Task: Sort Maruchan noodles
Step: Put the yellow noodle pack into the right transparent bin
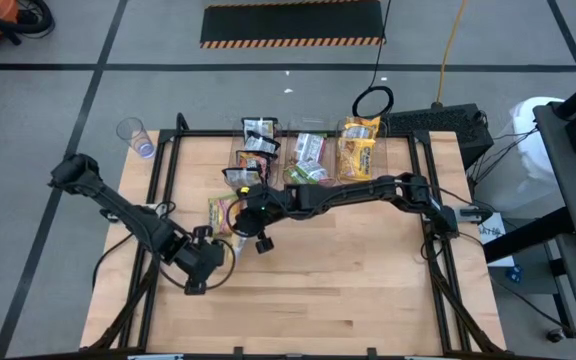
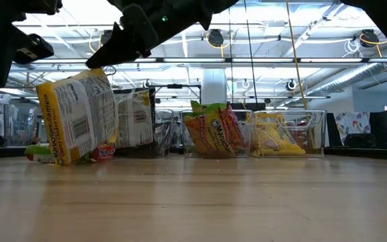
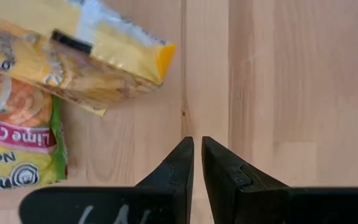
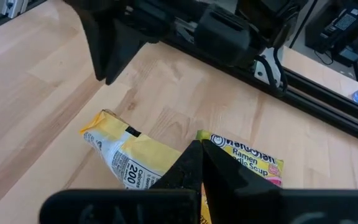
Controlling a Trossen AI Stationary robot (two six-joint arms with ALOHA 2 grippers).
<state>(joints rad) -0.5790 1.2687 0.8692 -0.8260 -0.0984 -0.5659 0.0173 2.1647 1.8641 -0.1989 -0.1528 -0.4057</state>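
Note:
A yellow-orange noodle packet (image 2: 79, 121) stands tilted near the table's middle left, and my right gripper (image 4: 197, 155) is shut on it from above. A green-edged packet (image 4: 248, 155) lies flat next to it, also seen in the left wrist view (image 3: 17, 149). Both packets show in the high view (image 1: 223, 210). My left gripper (image 3: 197, 146) hovers shut just near-left of them (image 1: 218, 252), touching nothing. More packets stand in three clear bins at the far edge: dark ones (image 1: 258, 140), green-edged ones (image 1: 308, 158) and yellow ones (image 1: 358, 148). My right gripper pinches the yellow-orange packet by its upper edge (image 2: 89, 72) between the shut fingers, coming from above and slanting down. The packet hangs tilted below the fingers, its lower end (image 2: 66, 160) down at the table by the green-edged packet. The fingers themselves hide the exact spot in the wrist view.
The three clear bins (image 2: 254, 134) line the table's far edge. The black frame rails (image 1: 173, 170) run along the left and right sides. A clear plastic cup (image 1: 133, 133) stands beyond the far-left corner. Bare wood (image 1: 348, 270) spreads over the near and right parts.

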